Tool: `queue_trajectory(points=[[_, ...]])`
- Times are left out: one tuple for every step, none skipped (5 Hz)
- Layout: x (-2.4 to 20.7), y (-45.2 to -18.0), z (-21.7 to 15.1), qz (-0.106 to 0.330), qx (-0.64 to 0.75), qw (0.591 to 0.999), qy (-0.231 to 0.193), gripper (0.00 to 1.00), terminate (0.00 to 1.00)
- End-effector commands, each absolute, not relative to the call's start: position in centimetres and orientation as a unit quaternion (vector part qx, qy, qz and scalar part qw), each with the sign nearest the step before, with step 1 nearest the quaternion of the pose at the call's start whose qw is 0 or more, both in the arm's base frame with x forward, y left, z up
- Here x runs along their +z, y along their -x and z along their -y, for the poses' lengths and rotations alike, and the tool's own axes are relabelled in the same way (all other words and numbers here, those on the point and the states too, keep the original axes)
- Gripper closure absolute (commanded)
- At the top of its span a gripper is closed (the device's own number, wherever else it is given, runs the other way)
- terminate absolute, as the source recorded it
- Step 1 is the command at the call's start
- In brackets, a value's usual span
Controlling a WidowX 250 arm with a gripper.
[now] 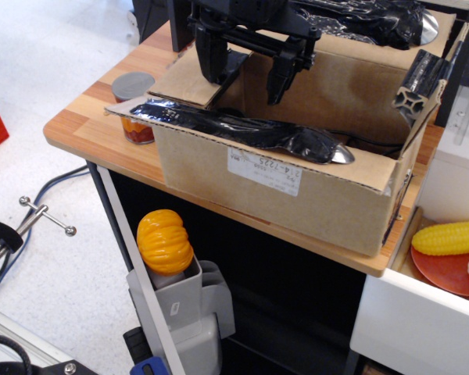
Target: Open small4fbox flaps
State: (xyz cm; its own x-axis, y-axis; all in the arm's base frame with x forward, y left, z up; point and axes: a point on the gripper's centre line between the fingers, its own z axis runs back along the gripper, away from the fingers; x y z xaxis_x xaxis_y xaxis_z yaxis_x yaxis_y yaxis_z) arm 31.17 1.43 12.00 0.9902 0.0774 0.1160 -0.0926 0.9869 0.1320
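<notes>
The small4fbox (320, 199) is a brown cardboard box on the wooden table, its white label (264, 172) facing me. The near long flap (180, 117) is folded outward and carries a glossy black wrapped bar (246, 130). The far long flap (352, 47) leans back with another black bar (375, 19). The right short flap (438, 98) stands up with a black bracket (417, 84). The left short flap (189, 78) lies outward. My black gripper (250, 69) hangs over the box's left end, open, with its left finger (213, 61) at the left short flap's inner edge.
A jar with a grey lid (133, 109) stands on the table (78, 125) just left of the box. An orange gourd (164, 241) sits in a grey holder below. To the right, a white bin (406, 320) holds corn (449, 237) and a red plate (447, 271).
</notes>
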Motion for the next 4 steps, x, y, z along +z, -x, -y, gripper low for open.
queue_trajectory(points=[[12.0, -31.2, -1.4, 0.055, 0.043, 0.995, -0.069, 0.0, 0.0], [12.7, -31.5, -0.8, 0.052, 0.03, 0.996, -0.062, 0.0, 0.0], [13.5, -32.4, 0.1, 0.054, 0.037, 0.996, -0.066, 0.0, 0.0], [13.8, -33.0, 1.6, 0.059, 0.04, 0.996, -0.062, 0.0, 0.0]])
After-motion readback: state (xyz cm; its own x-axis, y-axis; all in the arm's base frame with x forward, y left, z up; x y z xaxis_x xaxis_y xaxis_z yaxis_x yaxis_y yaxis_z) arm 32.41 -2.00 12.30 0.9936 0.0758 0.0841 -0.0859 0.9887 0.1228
